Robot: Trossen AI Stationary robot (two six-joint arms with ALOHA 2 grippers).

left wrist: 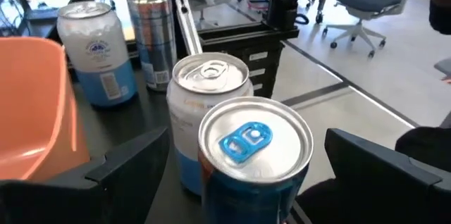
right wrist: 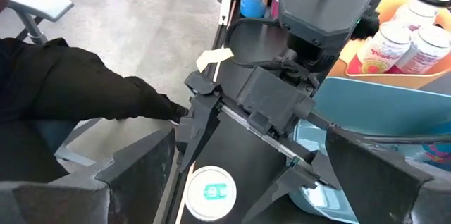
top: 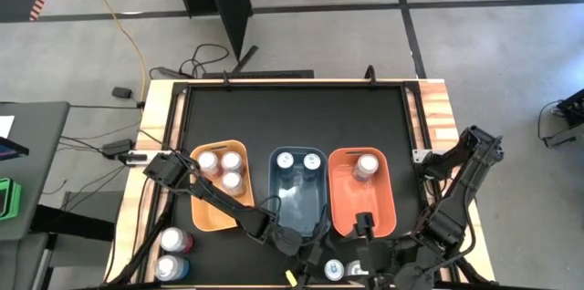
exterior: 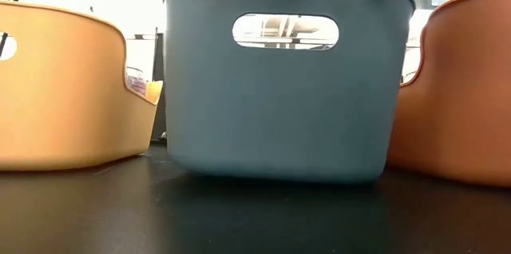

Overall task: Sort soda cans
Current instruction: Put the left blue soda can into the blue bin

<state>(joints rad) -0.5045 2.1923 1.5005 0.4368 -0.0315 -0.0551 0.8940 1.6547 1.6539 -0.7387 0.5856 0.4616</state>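
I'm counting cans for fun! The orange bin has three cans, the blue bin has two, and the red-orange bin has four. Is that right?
Not quite. The red-orange bin holds only one can, not four; the high view shows it. The rest is right: three cans in the orange bin and two cans in the blue bin.

Legible text: "spindrift" on a can in the orange bin

The soda cans (left wrist: pixel 255 146) are metal with shiny, smooth silver tops and glossy printed bodies. The orange bin (exterior: pixel 64 86), blue bin (exterior: pixel 287 94) and red-orange bin (exterior: pixel 463 94) are smooth, matt plastic. The counter (top: pixel 292 117) has a matt black surface edged with pale wood.
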